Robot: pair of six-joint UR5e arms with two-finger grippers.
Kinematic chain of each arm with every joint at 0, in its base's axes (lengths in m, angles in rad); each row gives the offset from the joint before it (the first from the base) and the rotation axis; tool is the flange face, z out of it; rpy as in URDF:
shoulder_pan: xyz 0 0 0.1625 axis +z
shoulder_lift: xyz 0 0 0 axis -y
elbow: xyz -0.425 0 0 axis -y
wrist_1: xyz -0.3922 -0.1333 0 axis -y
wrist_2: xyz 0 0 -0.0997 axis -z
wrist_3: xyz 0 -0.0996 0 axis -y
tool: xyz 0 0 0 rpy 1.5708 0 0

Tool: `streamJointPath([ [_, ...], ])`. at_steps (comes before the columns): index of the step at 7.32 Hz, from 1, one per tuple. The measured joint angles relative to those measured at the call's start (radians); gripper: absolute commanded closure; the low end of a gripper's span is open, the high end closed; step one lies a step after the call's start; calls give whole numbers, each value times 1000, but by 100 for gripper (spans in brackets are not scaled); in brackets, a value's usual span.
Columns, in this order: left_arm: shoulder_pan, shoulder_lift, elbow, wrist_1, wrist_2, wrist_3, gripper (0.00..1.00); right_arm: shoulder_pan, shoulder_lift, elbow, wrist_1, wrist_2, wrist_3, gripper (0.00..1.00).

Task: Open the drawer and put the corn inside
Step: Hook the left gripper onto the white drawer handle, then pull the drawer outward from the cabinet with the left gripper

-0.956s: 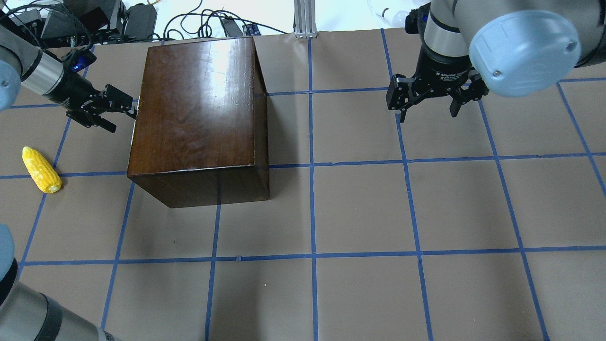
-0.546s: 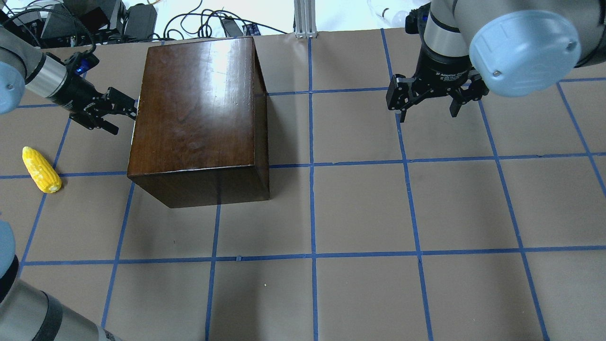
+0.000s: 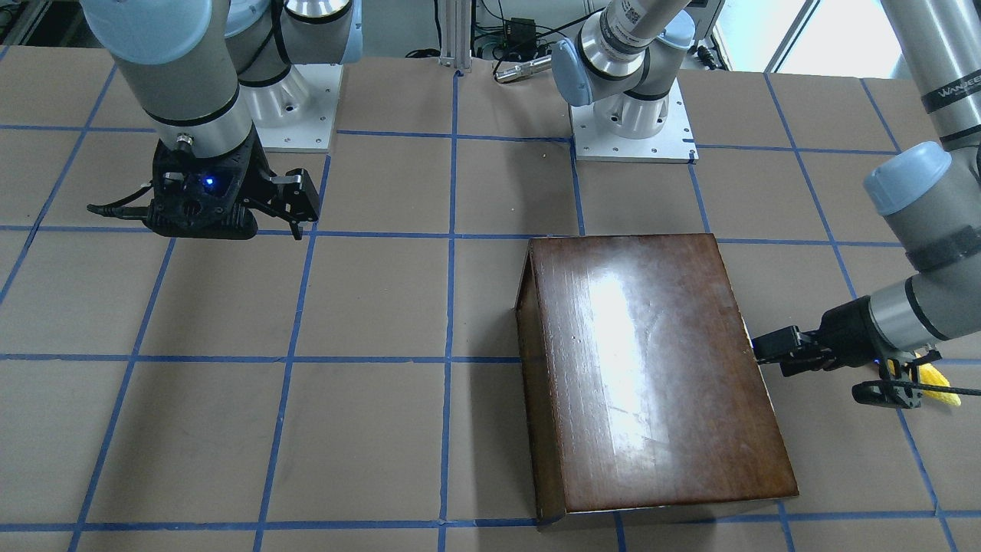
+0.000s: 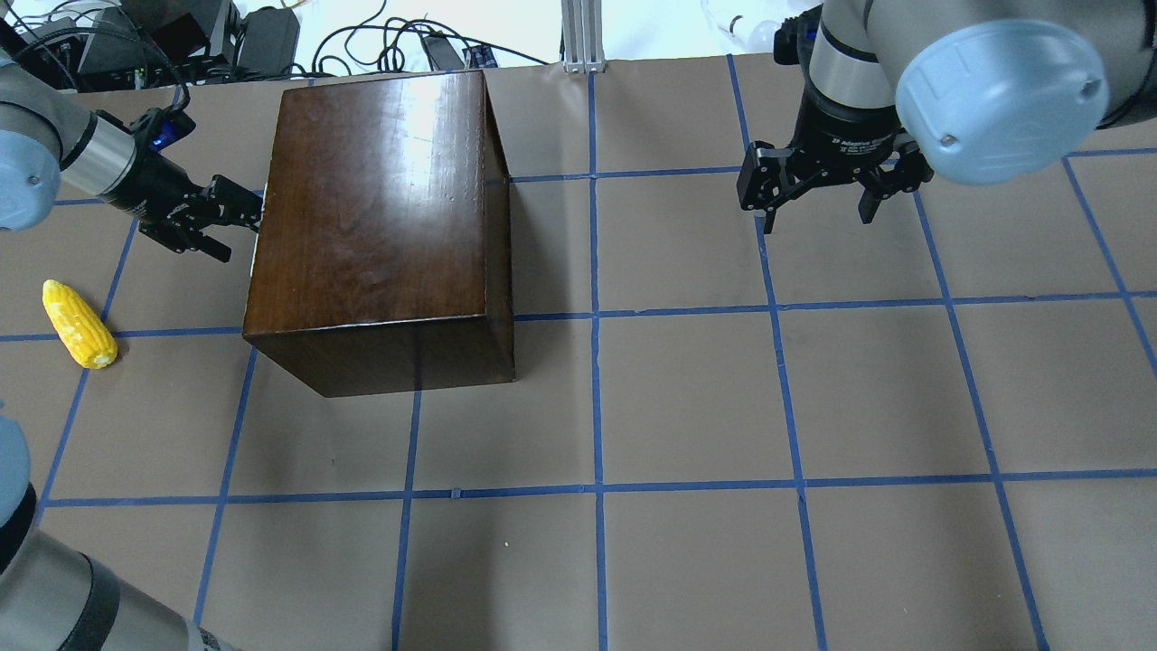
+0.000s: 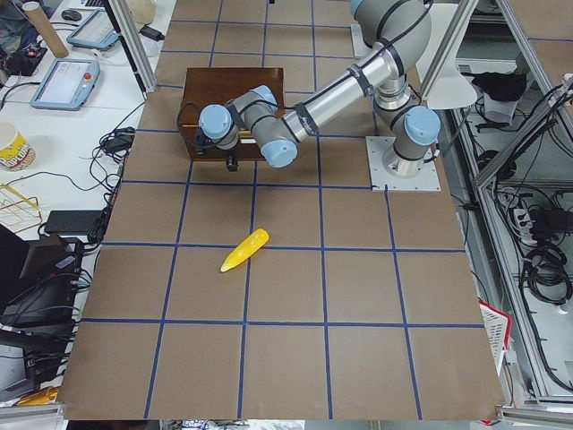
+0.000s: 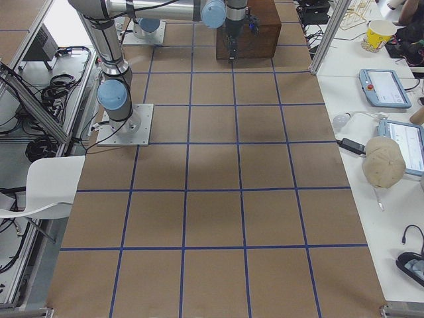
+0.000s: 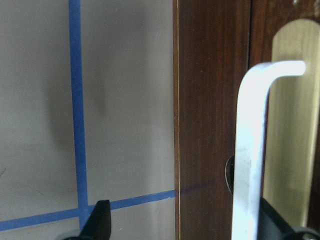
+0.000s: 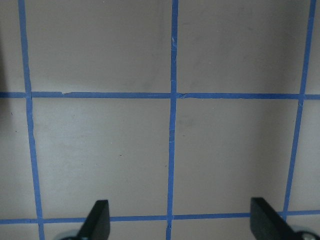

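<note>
The glossy dark-brown box point(image 4: 380, 217) stands left of centre on the table and also shows in the front view point(image 3: 651, 368). Its drawer is closed. The drawer's dark front panel point(image 7: 212, 125), with a silver handle point(image 7: 250, 150) on a brass plate, fills the right part of the left wrist view. My left gripper point(image 4: 237, 212) is open at the box's left face, its fingers point(image 7: 97, 220) on either side of the handle's lower part. The yellow corn point(image 4: 79, 324) lies on the table near the left edge, apart from the box. My right gripper point(image 4: 816, 208) is open and empty above bare table.
Cables and electronics lie beyond the table's far edge, with an aluminium post point(image 4: 583, 36) at the back centre. The two arm bases point(image 3: 632, 126) stand on the robot's side. Blue tape lines grid the brown table.
My left gripper has hardly moved. The right arm, the box and the corn have not moved.
</note>
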Motion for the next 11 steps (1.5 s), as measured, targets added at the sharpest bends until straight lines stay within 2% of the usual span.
streamJointPath([
  [6,1,-3,-3,36,11,-6,0,0,0,0,1,0,0,0],
  [11,10,-2,0,71,102,-2,0,0,0,0,1,0,0,0],
])
